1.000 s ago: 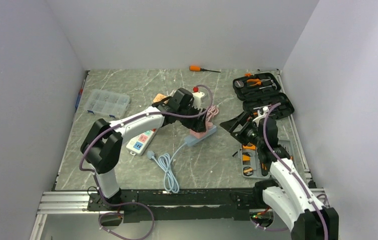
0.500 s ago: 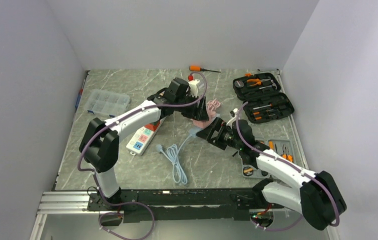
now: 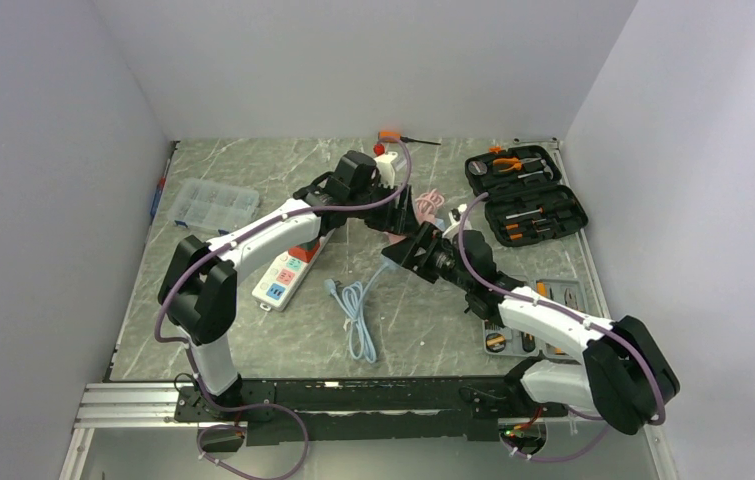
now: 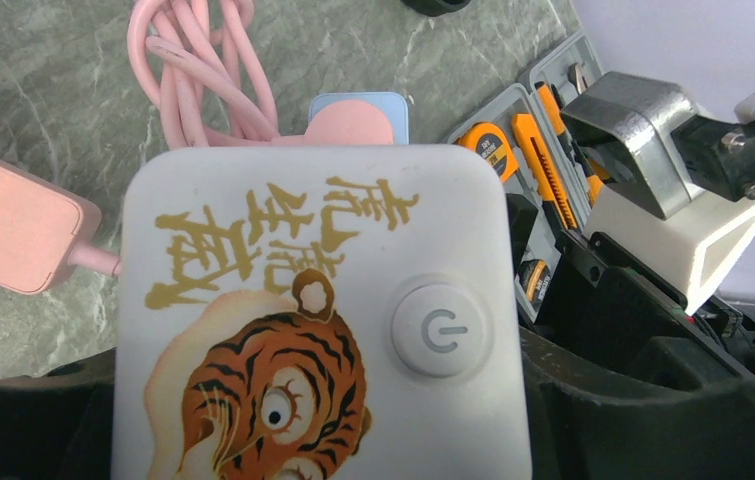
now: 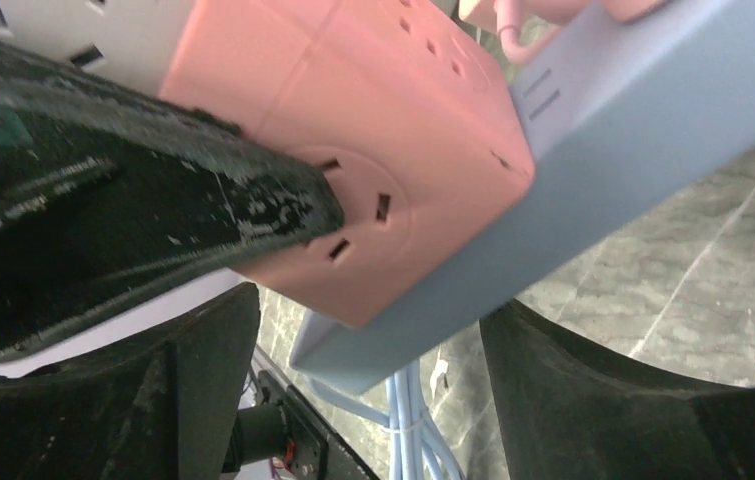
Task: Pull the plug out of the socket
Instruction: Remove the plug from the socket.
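Observation:
My left gripper [image 3: 405,212] is shut on a white cube adapter with a tiger picture [image 4: 318,310], which fills the left wrist view. A pink-topped, light blue socket block [image 5: 423,170] hangs from it, lifted off the table. My right gripper [image 5: 373,400] is open, with one finger [image 5: 633,400] on each side of the block's blue end and not touching it. In the top view the right gripper [image 3: 416,250] sits just below the left one. The blue cable [image 3: 358,315] trails down onto the table. A pink cable coil [image 4: 203,70] lies behind.
A white power strip [image 3: 283,275] lies to the left and a clear organiser box [image 3: 215,205] at far left. An open black tool case [image 3: 525,195] is at the right, a tool tray [image 3: 543,320] at near right, and an orange screwdriver [image 3: 393,136] at the back wall.
My right arm swung left from the tool tray to the socket block. My left gripper raised the cube and block towards the back, and the blue cable dragged along.

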